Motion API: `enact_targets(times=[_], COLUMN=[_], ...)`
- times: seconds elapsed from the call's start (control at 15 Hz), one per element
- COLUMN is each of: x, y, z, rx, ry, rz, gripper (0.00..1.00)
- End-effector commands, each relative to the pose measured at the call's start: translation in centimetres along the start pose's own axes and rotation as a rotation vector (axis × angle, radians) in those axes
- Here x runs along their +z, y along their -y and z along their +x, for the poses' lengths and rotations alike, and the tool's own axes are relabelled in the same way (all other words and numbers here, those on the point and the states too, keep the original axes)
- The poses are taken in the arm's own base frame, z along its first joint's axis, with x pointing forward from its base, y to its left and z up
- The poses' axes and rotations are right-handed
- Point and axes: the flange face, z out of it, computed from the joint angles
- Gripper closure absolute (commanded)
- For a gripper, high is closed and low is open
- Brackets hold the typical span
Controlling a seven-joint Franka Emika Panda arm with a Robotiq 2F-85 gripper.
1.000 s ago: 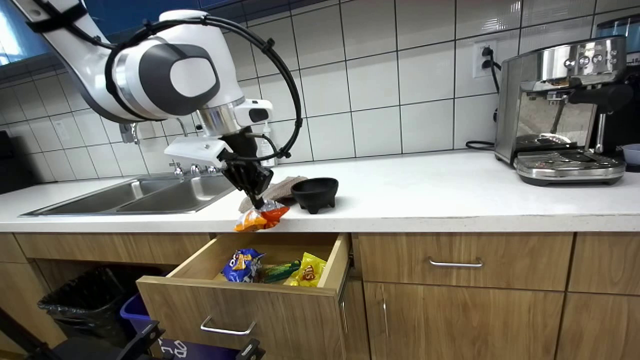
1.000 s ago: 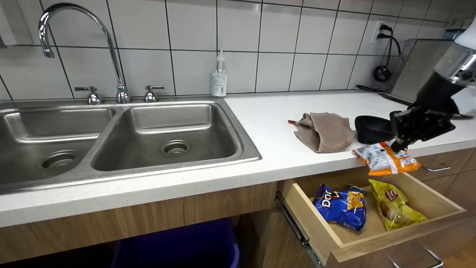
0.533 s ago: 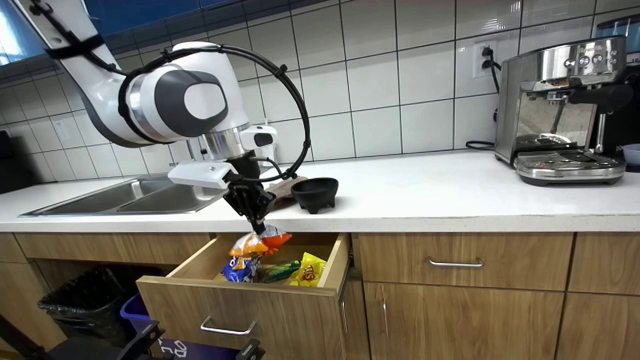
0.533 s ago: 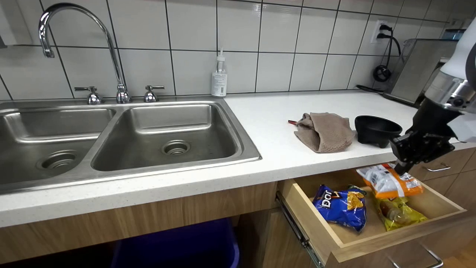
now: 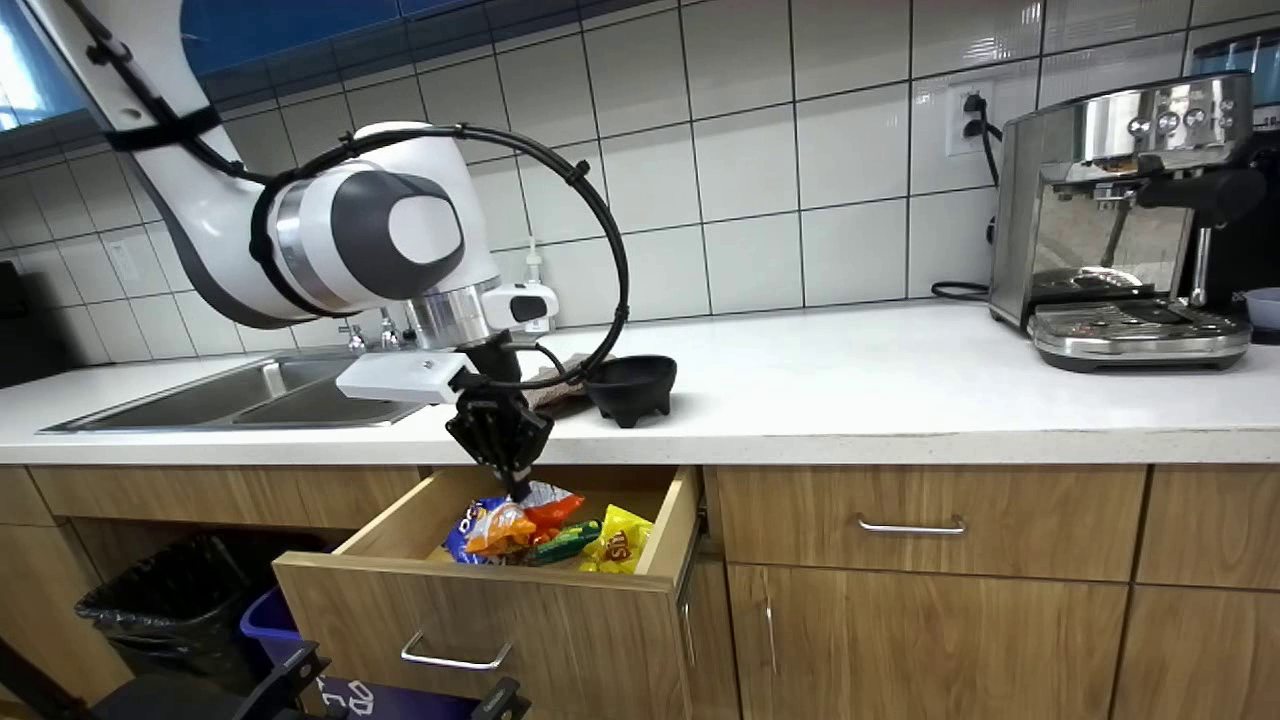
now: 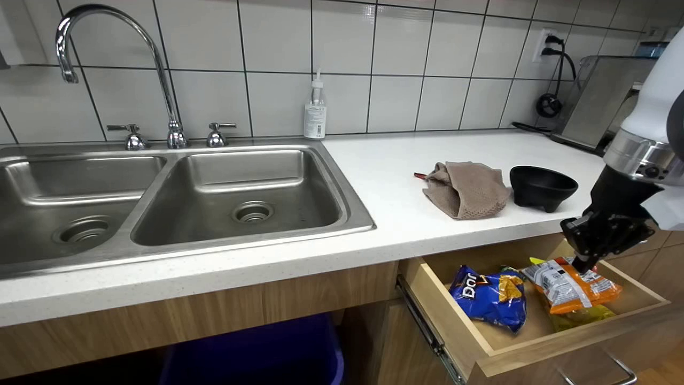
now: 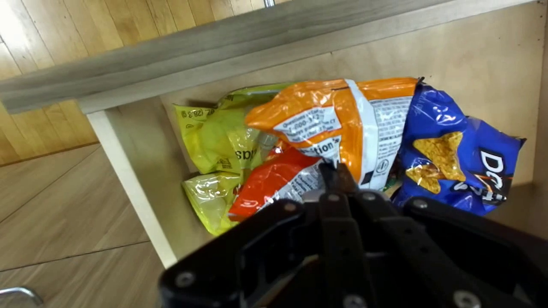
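My gripper (image 7: 337,169) is shut on an orange, red and white snack bag (image 7: 346,105), pinching a fold of it between the fingertips. In both exterior views the gripper (image 5: 518,490) points down into the open wooden drawer (image 5: 480,615), and the bag (image 6: 593,291) hangs inside its walls. Beneath and beside it lies a yellow bag (image 7: 214,132), partly covered. A blue Doritos bag (image 7: 445,154) rests on the other side, by the orange bag's edge. A green packet (image 5: 565,543) shows between them. Whether the held bag bears on those below, I cannot tell.
Above the drawer runs the white counter (image 5: 850,385), its front edge close behind the gripper. On it are a black bowl (image 6: 542,187), a brown cloth (image 6: 465,192) and a steel sink (image 6: 358,214). A coffee machine (image 5: 1020,220) stands farther along.
The gripper has come down from around counter height into the drawer, still pinching the orange bag. That bag now covers much of the yellow one in an exterior view.
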Motion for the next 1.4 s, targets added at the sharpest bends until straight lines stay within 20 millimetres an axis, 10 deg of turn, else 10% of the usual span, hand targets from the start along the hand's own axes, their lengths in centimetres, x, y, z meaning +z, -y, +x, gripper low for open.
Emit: enact_targets(times=[0.0,0.13,0.2,0.93,1.33], x=[0.3,0.4,0.5,-1.2,-2.0], y=[0.0,0.1,0.1,0.5,0.7], z=[0.0,0.0,0.0,0.6,1.0], rx=[0.008,0.004,0.003,-0.008,0.028], ry=[0.007,0.013,0.019,-0.020,-0.039], rz=[-0.018,-0.024,-0.029,-0.014,0.026], gripper=[1.00,1.00,0.74,0.01,0.00])
